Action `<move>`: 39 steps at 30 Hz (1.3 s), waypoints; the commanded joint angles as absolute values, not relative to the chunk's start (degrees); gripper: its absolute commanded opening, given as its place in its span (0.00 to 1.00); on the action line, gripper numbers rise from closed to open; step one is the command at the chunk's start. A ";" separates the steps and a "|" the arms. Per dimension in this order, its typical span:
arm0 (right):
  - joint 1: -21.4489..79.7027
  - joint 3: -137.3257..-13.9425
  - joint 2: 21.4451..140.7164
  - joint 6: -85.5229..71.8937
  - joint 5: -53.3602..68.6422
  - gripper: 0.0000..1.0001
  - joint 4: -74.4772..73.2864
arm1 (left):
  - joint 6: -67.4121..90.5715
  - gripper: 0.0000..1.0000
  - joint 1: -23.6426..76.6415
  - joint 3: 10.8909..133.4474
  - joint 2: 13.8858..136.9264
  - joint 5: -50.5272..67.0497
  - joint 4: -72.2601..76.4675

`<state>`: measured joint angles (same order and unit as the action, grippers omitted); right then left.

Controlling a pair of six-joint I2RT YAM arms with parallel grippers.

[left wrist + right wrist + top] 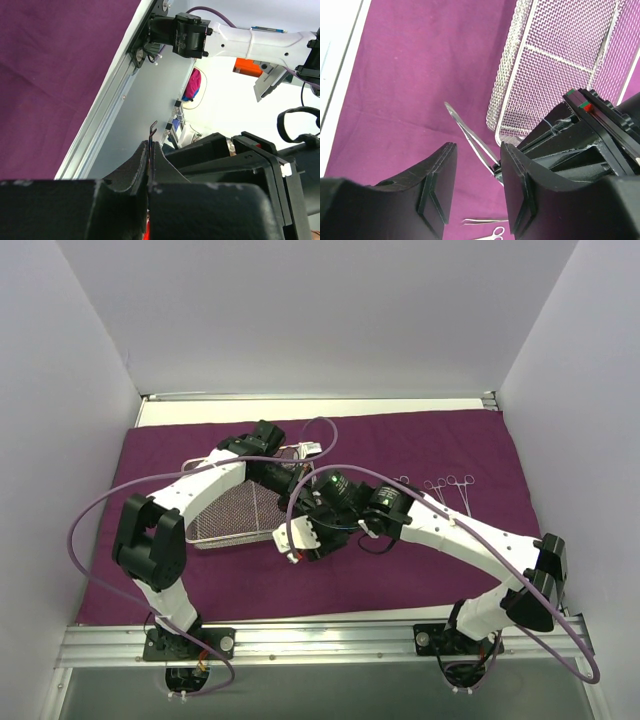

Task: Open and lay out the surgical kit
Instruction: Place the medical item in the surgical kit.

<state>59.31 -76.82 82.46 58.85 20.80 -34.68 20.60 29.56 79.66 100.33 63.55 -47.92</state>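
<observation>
The dark purple cloth (200, 580) lies spread flat over the table. On it, left of centre, stands the silver wire-mesh tray (235, 515) (555, 55). My left gripper (151, 150) (305, 492) is shut on thin steel forceps (470, 135), whose tip pokes out past the jaws (152, 131). My right gripper (477, 147) (300, 540) is open just beside the tray's near corner. In its wrist view the held forceps run through the gap between its fingers. Whether those fingers touch the forceps I cannot tell.
Several scissors and forceps (435, 485) lie in a row on the cloth to the right. Another pair of forceps (485, 220) and a scissor handle (496, 232) lie under my right gripper. White walls close in both sides. A metal rail (320, 640) runs along the near edge.
</observation>
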 commanded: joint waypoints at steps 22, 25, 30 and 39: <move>59.85 -73.83 82.97 60.38 12.65 0.00 -30.14 | 17.57 0.54 29.18 83.41 100.73 63.91 -49.92; 59.50 -73.48 82.62 59.51 14.67 0.00 -30.85 | 21.70 0.94 26.11 81.31 98.97 60.92 -45.37; 57.14 -70.85 80.78 54.07 16.43 0.00 -29.45 | 28.82 0.94 13.05 76.82 94.05 50.66 -39.90; 44.66 -66.18 79.45 29.64 23.64 0.00 -20.05 | 22.50 0.94 4.48 81.74 85.96 19.79 -51.85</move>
<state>45.98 -66.83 81.84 41.21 20.21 -24.18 25.28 2.94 78.89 89.34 32.01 -47.92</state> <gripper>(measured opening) 0.066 0.935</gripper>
